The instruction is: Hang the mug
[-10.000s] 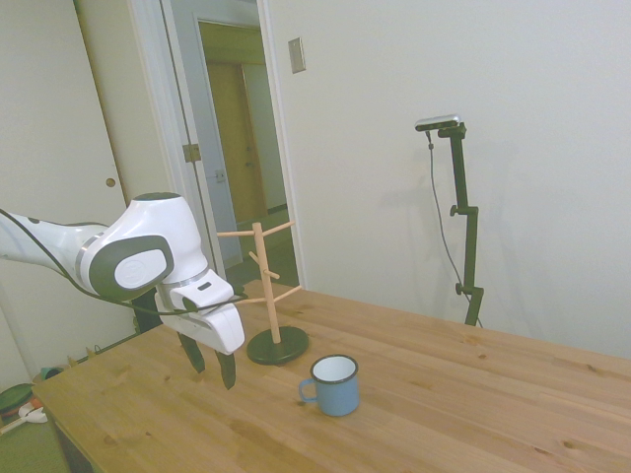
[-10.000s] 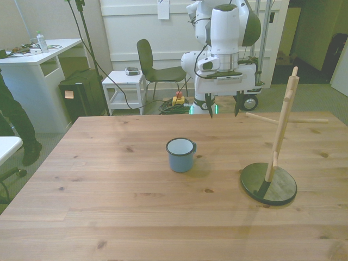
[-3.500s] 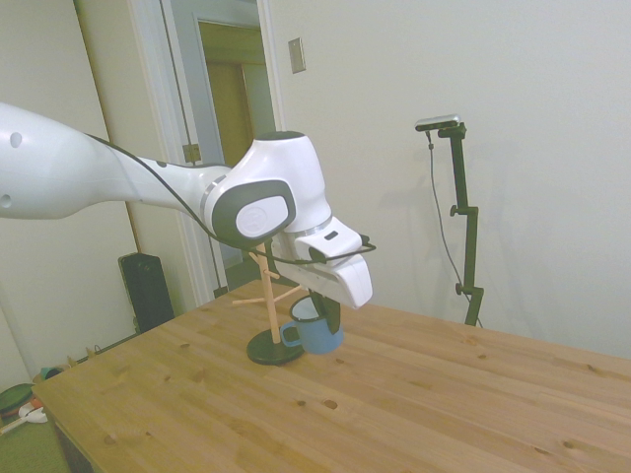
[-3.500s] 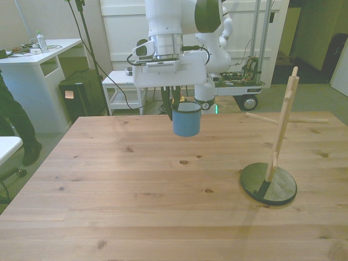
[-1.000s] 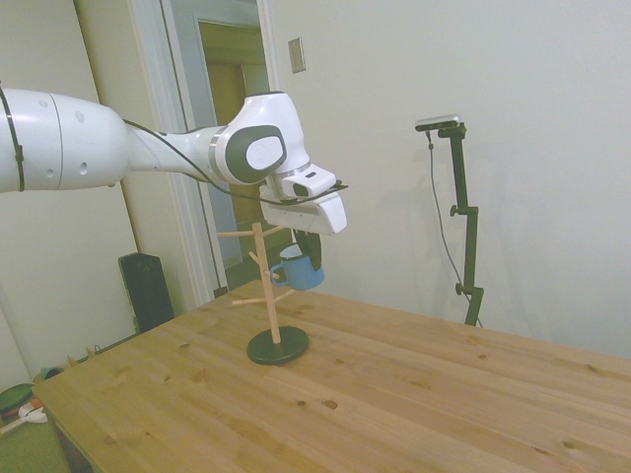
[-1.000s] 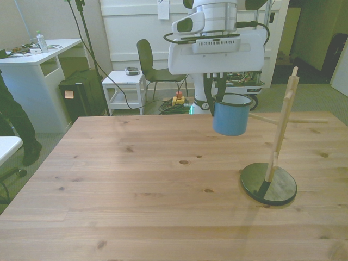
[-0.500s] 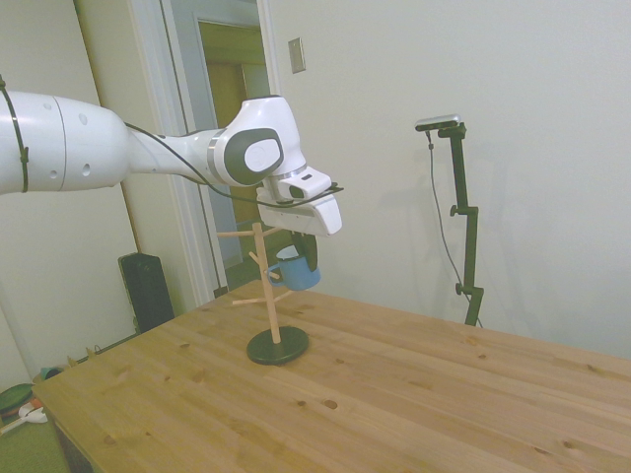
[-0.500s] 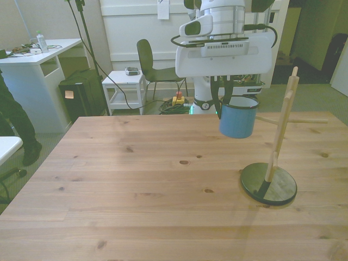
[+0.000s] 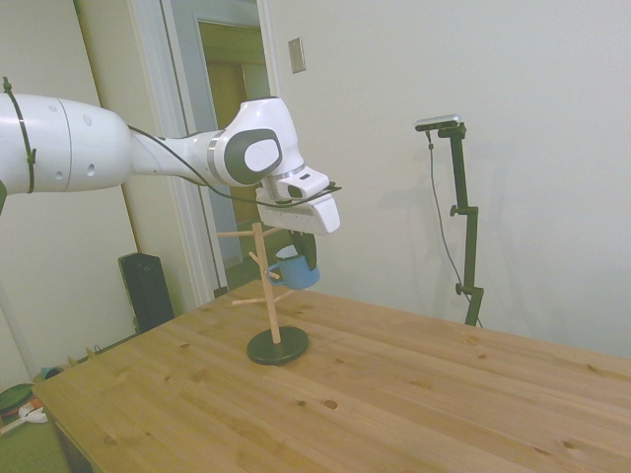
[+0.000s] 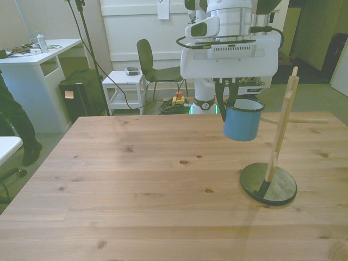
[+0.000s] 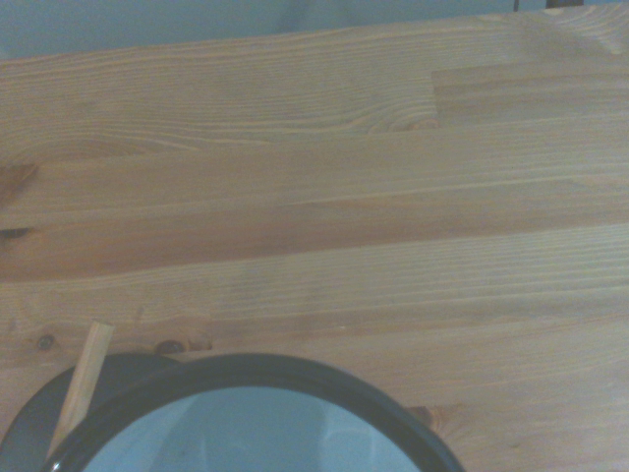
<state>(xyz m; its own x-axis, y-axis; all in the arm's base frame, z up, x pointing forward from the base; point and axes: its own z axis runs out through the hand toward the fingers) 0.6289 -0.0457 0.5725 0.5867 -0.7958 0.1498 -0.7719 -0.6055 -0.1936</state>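
The light-blue mug hangs in the air above the table, slightly tilted, with my gripper shut on its dark rim from above. It sits just off the front view's left of the wooden mug tree, near mid-height of the post. In the side view the mug is level with the tree's middle pegs, and its handle points at the post. The wrist view shows the mug's rim and white inside, with one peg beside it over the tree's dark base.
The tree stands on a round dark base at the front view's right side of the wooden table. A long peg sticks out away from the mug. Behind the table are a chair, a small white cart and a person.
My gripper has carried the mug a little farther toward the mug tree and higher. The mug stays held by its rim.
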